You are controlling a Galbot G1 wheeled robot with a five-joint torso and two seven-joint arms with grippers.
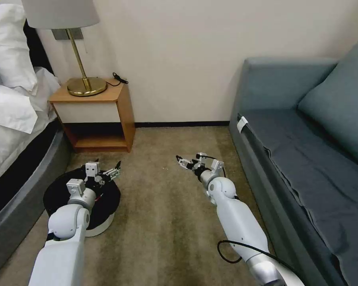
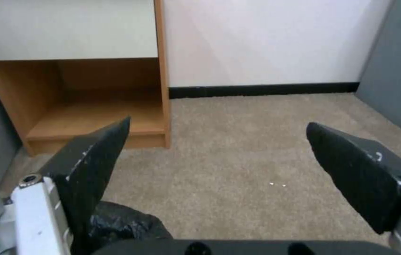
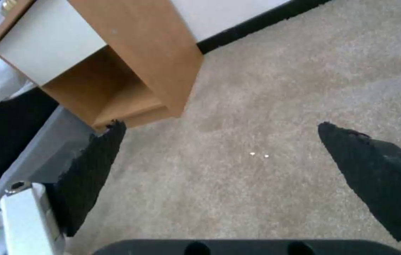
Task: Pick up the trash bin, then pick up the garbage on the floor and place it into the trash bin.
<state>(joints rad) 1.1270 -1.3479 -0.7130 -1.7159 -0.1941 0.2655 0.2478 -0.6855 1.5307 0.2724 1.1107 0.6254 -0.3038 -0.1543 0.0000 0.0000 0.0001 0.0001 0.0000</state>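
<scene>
The trash bin is a low round white bin lined with a black bag. It stands on the carpet at the left, beside the bed and in front of the nightstand. My left gripper hovers over the bin's far rim and is open, its fingers spread wide with nothing between them. My right gripper hangs open over bare carpet in the middle of the floor, well to the right of the bin, and its fingers hold nothing. The garbage is the tiny white bits on the carpet.
A wooden nightstand with a brass lamp stands against the wall just beyond the bin. The bed runs along the left and a blue-grey sofa along the right. Open carpet lies between them, with tiny white specks.
</scene>
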